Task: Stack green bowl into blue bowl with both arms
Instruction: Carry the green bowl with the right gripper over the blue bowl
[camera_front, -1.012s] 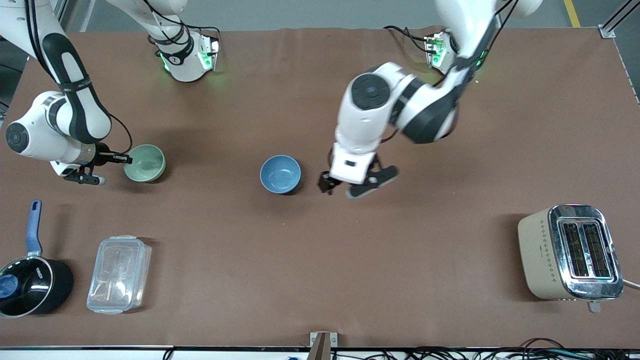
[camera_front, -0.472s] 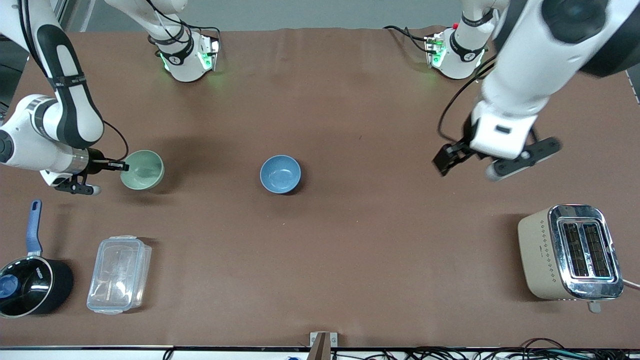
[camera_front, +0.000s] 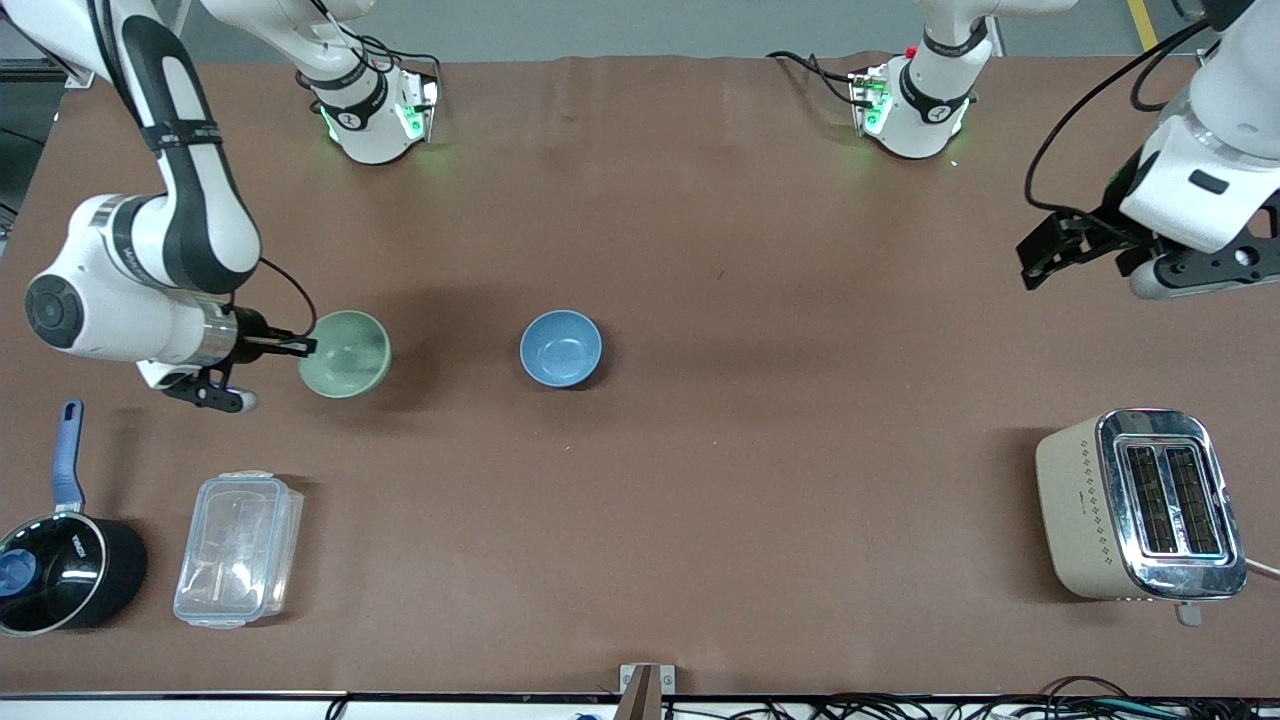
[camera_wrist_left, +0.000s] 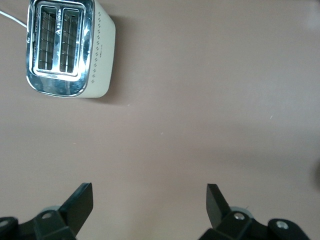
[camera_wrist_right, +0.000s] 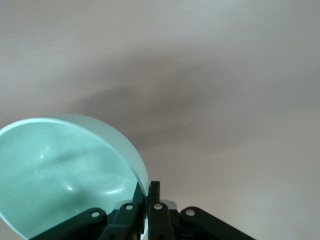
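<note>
Right hand (camera_front: 290, 346) is clenching the green bowl (camera_front: 346, 353) by its rim and carrying it above the worktop (camera_front: 700, 480); the blue bowl (camera_front: 561, 347) is sitting upright on the worktop, toward the left arm's end from the green bowl, so the carry is running straight along that line. Left hand (camera_front: 1085, 250) is hanging released over the worktop near the toaster (camera_front: 1140, 505), still rising and drawing back. Right wrist view is showing the fingers (camera_wrist_right: 154, 200) pinching the rim wall, which the front view is not resolving

The black pot (camera_front: 60, 575) is cut by the front view's edge. In the right wrist view, the green bowl (camera_wrist_right: 60, 170) runs off the frame. The left claw (camera_wrist_left: 149, 202) shows only its fingertips (camera_wrist_left: 80, 200) in its wrist view.
</note>
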